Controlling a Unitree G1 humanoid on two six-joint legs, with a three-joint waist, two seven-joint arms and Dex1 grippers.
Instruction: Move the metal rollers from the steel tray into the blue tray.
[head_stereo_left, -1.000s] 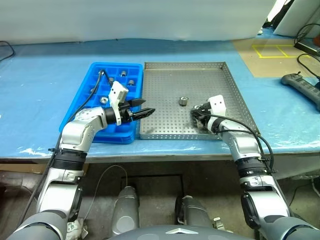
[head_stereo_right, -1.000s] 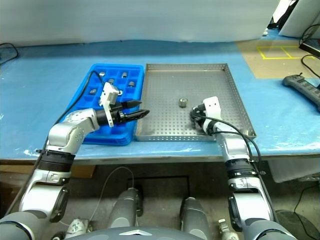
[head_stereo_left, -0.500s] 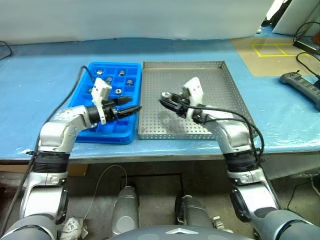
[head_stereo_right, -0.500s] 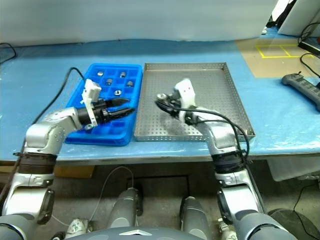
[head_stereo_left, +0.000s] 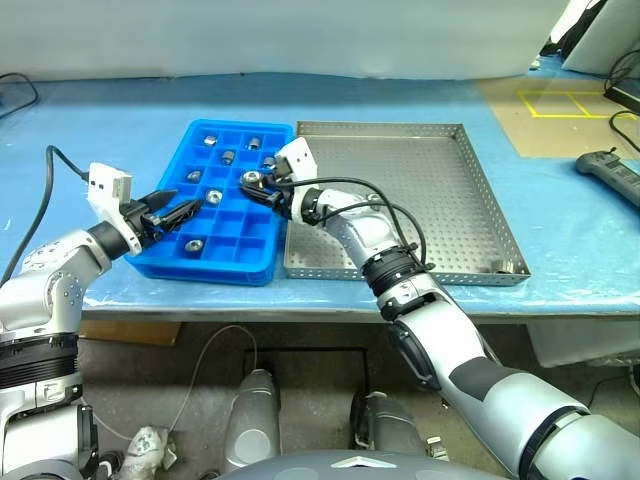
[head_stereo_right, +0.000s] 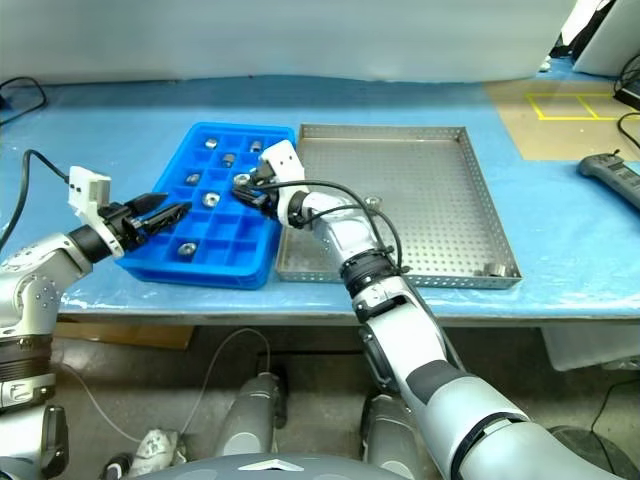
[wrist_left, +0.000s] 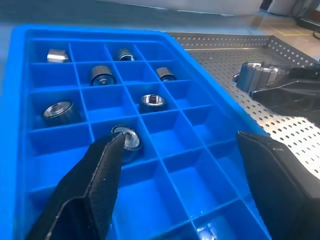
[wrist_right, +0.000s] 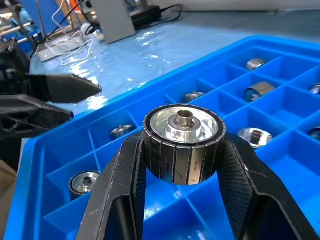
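My right gripper (wrist_right: 181, 165) is clamped on a short ribbed silver-grey metal roller (wrist_right: 181, 136) with a bright hub, and below its jaws lie the square compartments of the bright blue gridded plastic tray (head_stereo_left: 170, 262). Several more rollers sit one to a compartment beyond the jaws. My left gripper (head_stereo_left: 183, 211) has its jaws spread wide with nothing between them, over the blue tray's near-left part. The large perforated steel tray (head_stereo_left: 470, 180) lies just beside the blue one.

steel tray (head_stereo_left: 440, 190) mostly bare, blue tray (head_stereo_left: 150, 262) partly filled
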